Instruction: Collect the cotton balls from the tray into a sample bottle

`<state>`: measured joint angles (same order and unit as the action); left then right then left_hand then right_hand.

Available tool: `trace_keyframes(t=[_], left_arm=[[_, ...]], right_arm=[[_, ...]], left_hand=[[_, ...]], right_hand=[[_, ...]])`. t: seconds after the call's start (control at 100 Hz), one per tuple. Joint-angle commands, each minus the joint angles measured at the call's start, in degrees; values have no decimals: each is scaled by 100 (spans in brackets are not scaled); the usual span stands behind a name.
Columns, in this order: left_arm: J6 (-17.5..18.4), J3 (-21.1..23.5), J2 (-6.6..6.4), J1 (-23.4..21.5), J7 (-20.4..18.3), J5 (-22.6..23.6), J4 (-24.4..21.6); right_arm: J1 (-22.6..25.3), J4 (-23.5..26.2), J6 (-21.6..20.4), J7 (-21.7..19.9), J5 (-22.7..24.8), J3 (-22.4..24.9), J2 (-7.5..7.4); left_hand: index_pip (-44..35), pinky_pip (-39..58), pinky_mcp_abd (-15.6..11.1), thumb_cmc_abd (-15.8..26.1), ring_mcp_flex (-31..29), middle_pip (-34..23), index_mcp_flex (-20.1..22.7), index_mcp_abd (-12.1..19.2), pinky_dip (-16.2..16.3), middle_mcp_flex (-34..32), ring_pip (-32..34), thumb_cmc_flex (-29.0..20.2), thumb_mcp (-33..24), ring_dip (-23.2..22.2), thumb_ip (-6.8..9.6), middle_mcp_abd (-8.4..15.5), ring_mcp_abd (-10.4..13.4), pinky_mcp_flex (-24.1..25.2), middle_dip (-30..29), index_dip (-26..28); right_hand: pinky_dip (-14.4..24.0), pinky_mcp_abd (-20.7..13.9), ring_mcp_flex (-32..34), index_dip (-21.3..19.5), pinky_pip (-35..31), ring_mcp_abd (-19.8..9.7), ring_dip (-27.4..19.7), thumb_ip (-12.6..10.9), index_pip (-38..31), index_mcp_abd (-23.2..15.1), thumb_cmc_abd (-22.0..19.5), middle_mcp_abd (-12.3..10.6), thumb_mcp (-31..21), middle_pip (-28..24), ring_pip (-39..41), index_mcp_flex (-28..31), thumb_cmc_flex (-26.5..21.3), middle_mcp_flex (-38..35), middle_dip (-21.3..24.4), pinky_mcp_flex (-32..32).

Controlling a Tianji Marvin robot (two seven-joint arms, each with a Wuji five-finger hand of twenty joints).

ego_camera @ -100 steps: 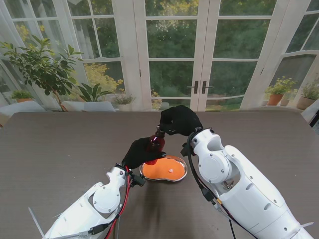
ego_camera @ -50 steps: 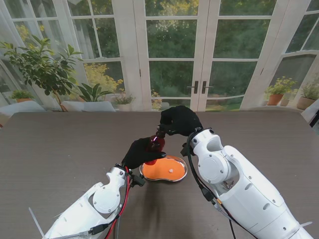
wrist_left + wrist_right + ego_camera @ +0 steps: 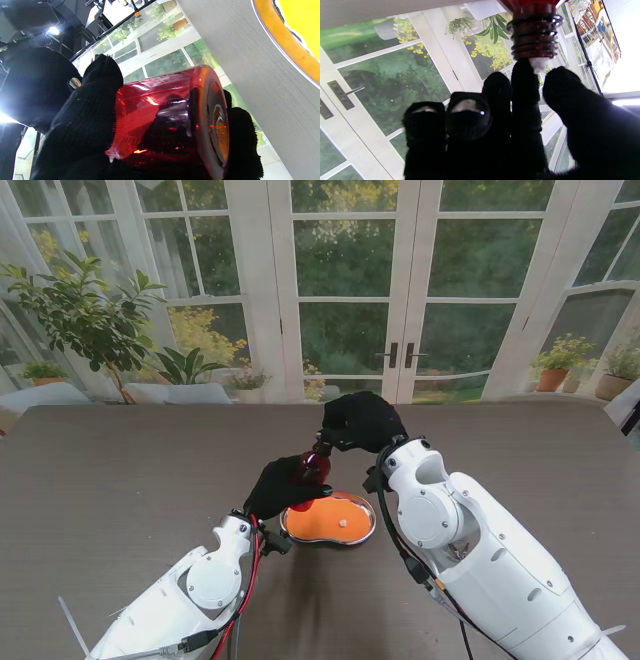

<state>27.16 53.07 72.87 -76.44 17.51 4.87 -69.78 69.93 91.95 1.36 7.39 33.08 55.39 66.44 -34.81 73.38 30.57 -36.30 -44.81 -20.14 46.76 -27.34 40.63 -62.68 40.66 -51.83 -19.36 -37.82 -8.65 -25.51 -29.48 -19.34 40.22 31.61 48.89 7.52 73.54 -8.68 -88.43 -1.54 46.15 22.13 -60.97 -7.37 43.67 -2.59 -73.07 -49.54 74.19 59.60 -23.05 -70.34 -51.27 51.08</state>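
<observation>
Table (image 3: 120, 480) dark. Orange tray (image 3: 330, 523) centre, one cotton ball (image 3: 343, 522) in it. Left hand (image 3: 283, 486) wraps red sample bottle (image 3: 314, 467) over tray's far-left edge. Right hand (image 3: 360, 421) fingers pinch cotton ball (image 3: 538, 64) at bottle mouth.

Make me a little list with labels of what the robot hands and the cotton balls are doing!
left hand: black glove, holding the red see-through sample bottle
right hand: black glove, pinching a white cotton ball at the bottle's threaded mouth
tray: orange kidney-shaped tray with a shiny rim, resting on the dark table
left in tray: one small white cotton ball
</observation>
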Motion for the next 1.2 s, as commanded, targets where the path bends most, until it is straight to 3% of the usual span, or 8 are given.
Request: trace_keyframes(t=[0.0,1.0,1.19], left_arm=[[36,5,42,3,-90,14,-15],[233,17,91,22,89,79,62],[222,5,110,29,135,74,71]], right_arm=[[24,-4,-1,-76,7,2,19],[18,-29,-32,-100,-49,-42,23],[37,0,-88,-146,-116,-20,17]], left_hand=[[-479,-145,-227,1600,-87,-16,976,1111,-21,-366,42,-938,-903,26,124,486,-190,262,42,95],[-620,-113,-378,1521,-89,21,1032,1373,-40,-487,30,-731,-1127,94,47,670,-23,296,-22,157],[-594,-102,-373,1506,-93,18,1045,1330,-37,-503,34,-737,-1154,99,44,646,-46,294,-31,139]], right_hand=[[123,112,195,-74,-356,-17,74,-201,72,195,-49,81,16,-40,110,-12,32,-17,52,40],[117,116,195,-73,-358,-10,70,-205,87,207,-65,85,20,-36,107,-8,51,-15,63,41],[119,114,194,-149,-351,-3,64,-246,301,250,-311,103,99,-25,88,100,322,9,118,24]])
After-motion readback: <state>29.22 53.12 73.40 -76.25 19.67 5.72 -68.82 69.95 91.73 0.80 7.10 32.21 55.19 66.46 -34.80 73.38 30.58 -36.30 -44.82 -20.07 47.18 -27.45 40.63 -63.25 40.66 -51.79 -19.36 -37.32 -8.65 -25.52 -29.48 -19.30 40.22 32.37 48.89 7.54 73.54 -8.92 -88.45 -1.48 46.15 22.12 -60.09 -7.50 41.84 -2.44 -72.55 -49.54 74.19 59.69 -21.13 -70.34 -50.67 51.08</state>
